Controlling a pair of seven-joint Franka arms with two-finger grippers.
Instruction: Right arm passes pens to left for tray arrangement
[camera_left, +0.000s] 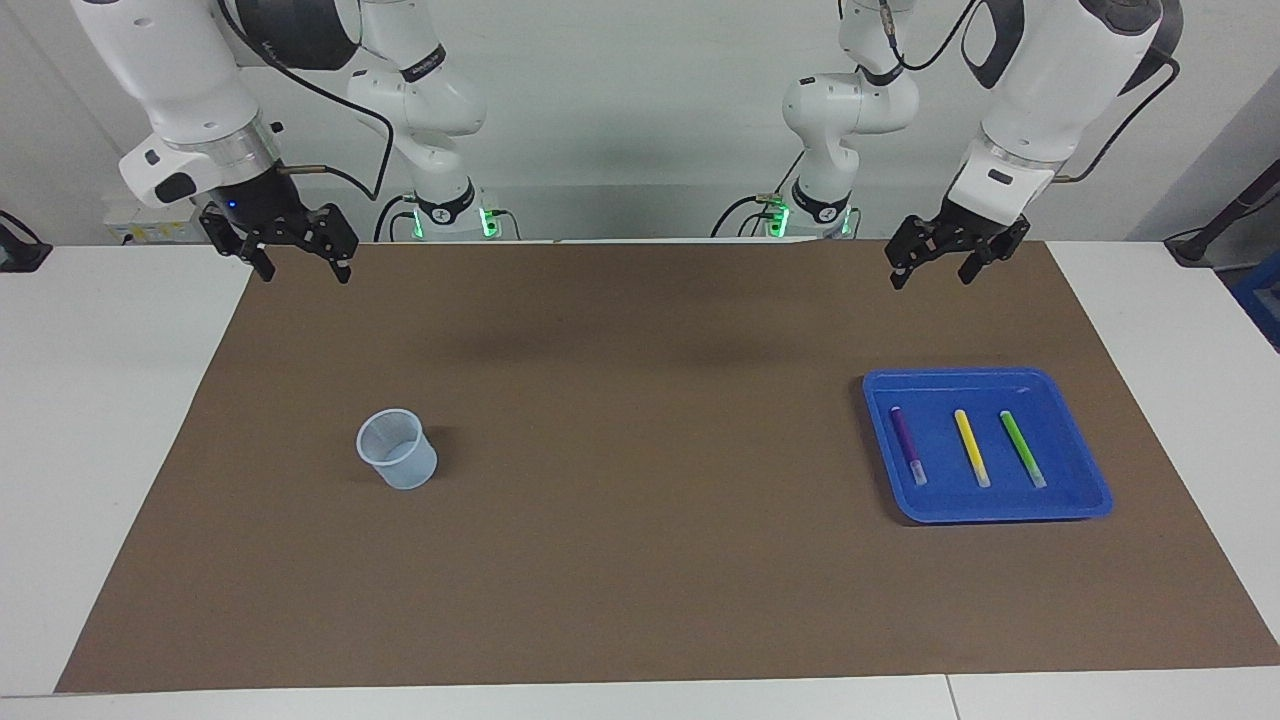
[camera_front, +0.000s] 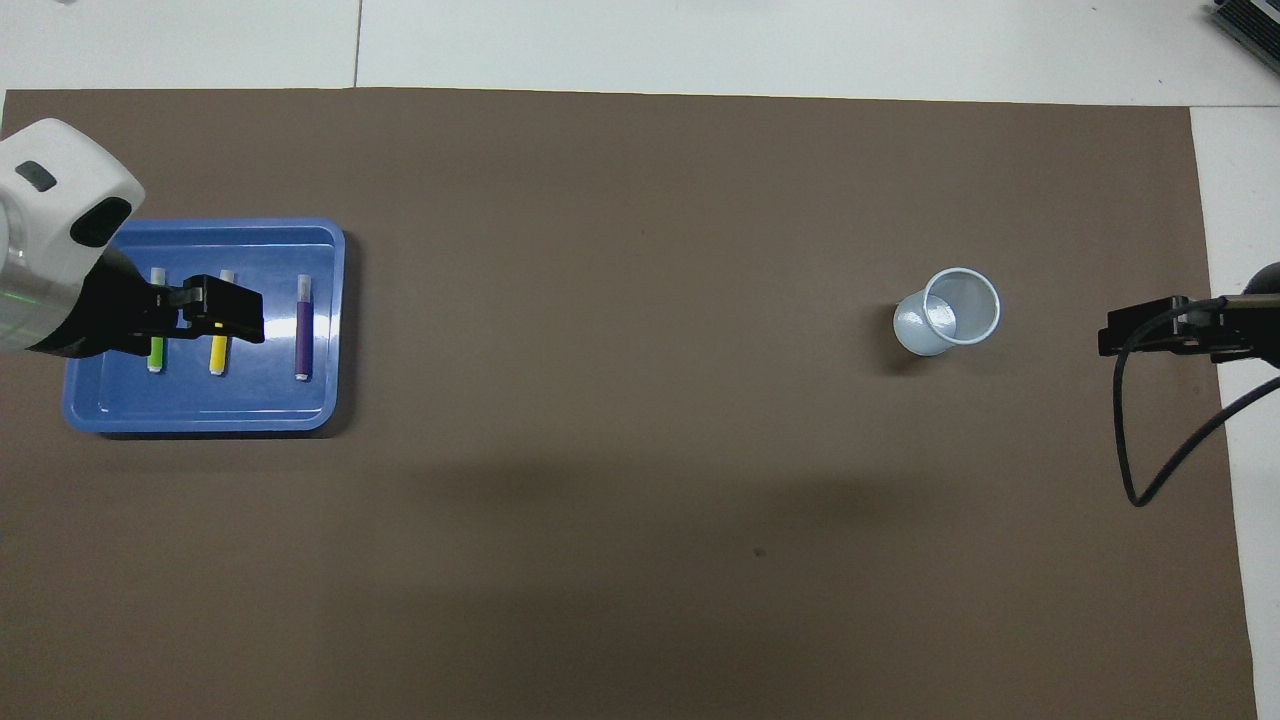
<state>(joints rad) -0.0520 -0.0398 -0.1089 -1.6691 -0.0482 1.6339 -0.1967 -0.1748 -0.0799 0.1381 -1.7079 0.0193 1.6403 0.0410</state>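
Already sorted:
Pens: purple pen (camera_left: 908, 445), yellow pen (camera_left: 971, 448) and green pen (camera_left: 1023, 449) lie parallel in the tray (camera_left: 1085, 505), spaced apart.
Tray: toward the left arm's end of the table.
Cup (camera_left: 397, 449): empty, toward the right arm's end.
Left gripper (camera_left: 941, 264): fingers spread, empty, raised over the tray.
Right gripper (camera_left: 303, 262): fingers spread, empty, raised over the mat's right-arm end; both arms look parked.

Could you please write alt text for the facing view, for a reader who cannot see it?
Three thin marker pens, purple, yellow and bright green, lie side by side in a shallow blue plastic tray on a brown mat toward the left arm's end. A small translucent plastic cup stands toward the right arm's end. The left gripper and right gripper hang open and empty above the mat.
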